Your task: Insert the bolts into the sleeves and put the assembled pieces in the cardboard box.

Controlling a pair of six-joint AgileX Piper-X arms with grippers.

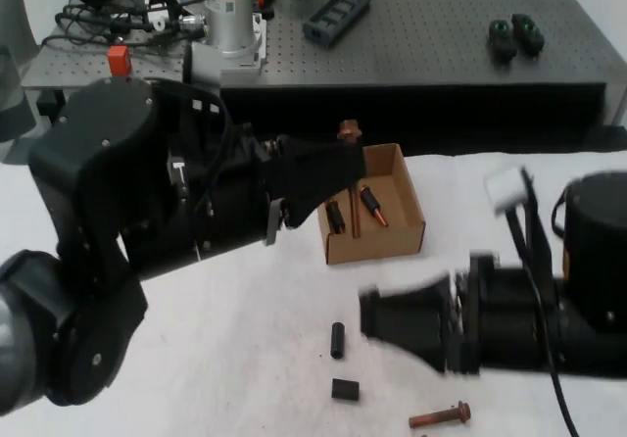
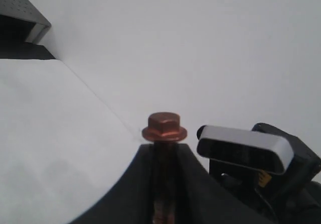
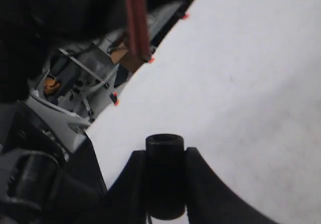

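Bolts looked like small, stiff, light metal with a smooth shank, so I'd pinch just under the head. Nearest, at 5 o'clock on the table (image 1: 225,359), lay one loose bolt (image 1: 440,417). At 6 were the near sleeve (image 1: 344,390) and far sleeve (image 1: 338,340), hard little tubes that'd probably roll, so I'd grab across the sides. The right pincer (image 3: 165,158) was clamped on a third sleeve (image 3: 165,179). At 12 from those, the left pincer (image 2: 164,153) was closed on a second bolt (image 2: 164,128), head up, by the cardboard box (image 1: 377,243). The box held what I'd guess were two assembled pieces (image 1: 372,205).

Left gripper (image 2: 164,152) clamps a bolt (image 2: 164,126), right gripper (image 3: 165,154) a sleeve (image 3: 165,181), both pointing inward.
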